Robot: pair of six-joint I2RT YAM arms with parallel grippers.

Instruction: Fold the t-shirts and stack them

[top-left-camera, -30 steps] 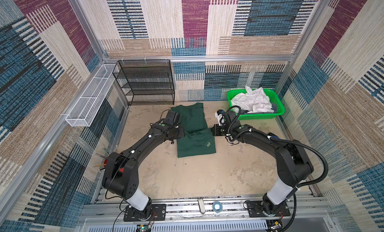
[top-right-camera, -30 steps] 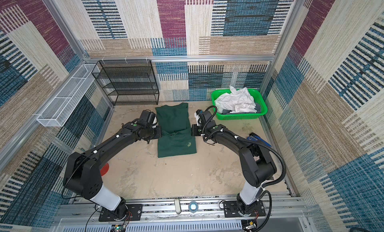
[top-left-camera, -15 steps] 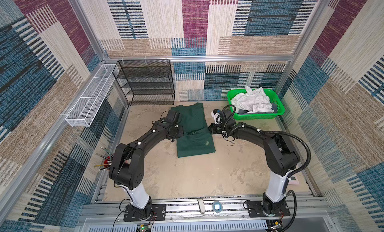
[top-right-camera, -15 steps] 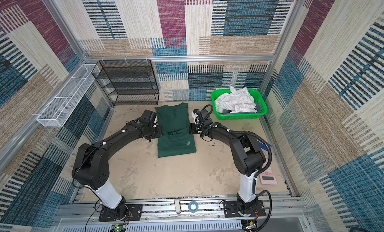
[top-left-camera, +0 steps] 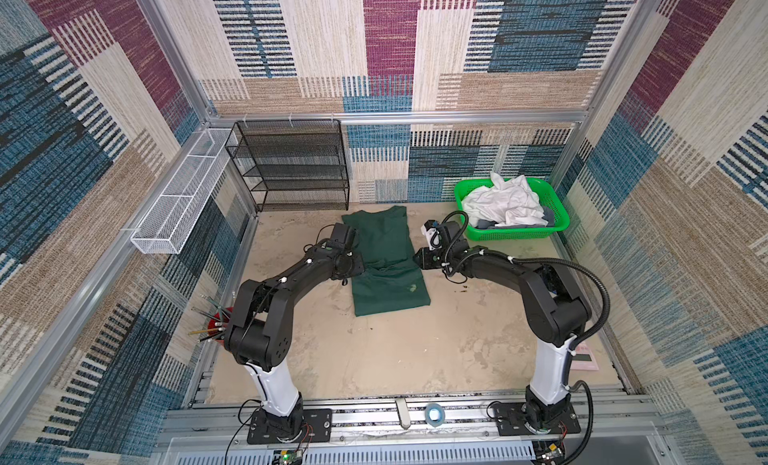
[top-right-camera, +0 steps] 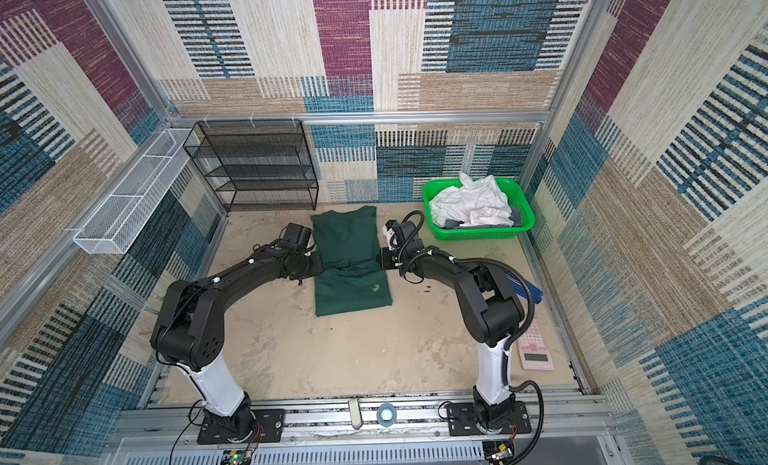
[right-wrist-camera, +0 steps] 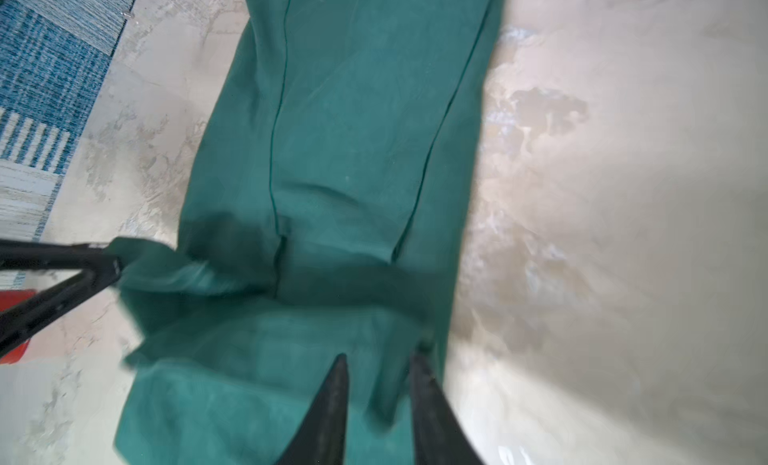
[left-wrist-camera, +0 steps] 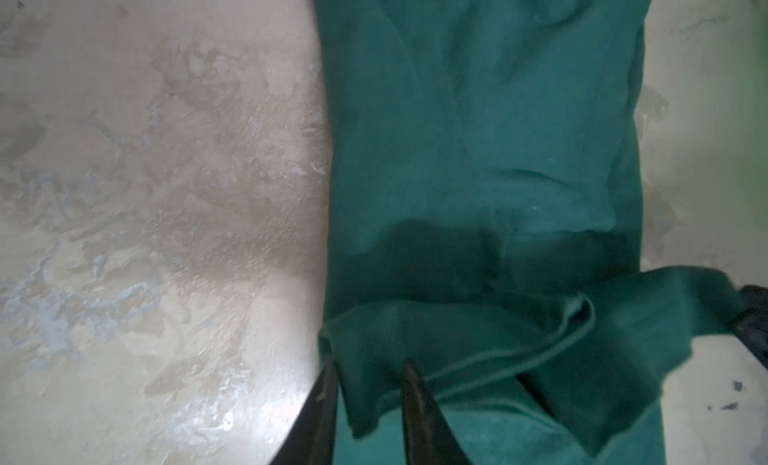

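A dark green t-shirt (top-left-camera: 384, 251) lies lengthwise on the table, with a fold line across its middle in both top views. My left gripper (top-left-camera: 357, 267) is at its left edge and my right gripper (top-left-camera: 417, 259) at its right edge. In the left wrist view the left gripper (left-wrist-camera: 368, 361) stands open, a loose green hem hanging between its fingers. The right wrist view shows the right gripper (right-wrist-camera: 378, 356) also open, with blurred cloth between its fingers. White t-shirts (top-left-camera: 505, 205) and some grey fabric (top-left-camera: 486, 224) are heaped in the green basket (top-left-camera: 515, 234).
A black mesh shelf (top-left-camera: 299, 167) stands at the back left. A white wire basket (top-left-camera: 183, 209) hangs on the left wall. A red cup of pencils (top-left-camera: 216, 325) sits by the left arm. A pink calculator (top-right-camera: 536, 350) lies front right.
Both grippers went from shut to open at the shirt's two side edges. The green cloth they held now hangs slack and blurred between the fingers.
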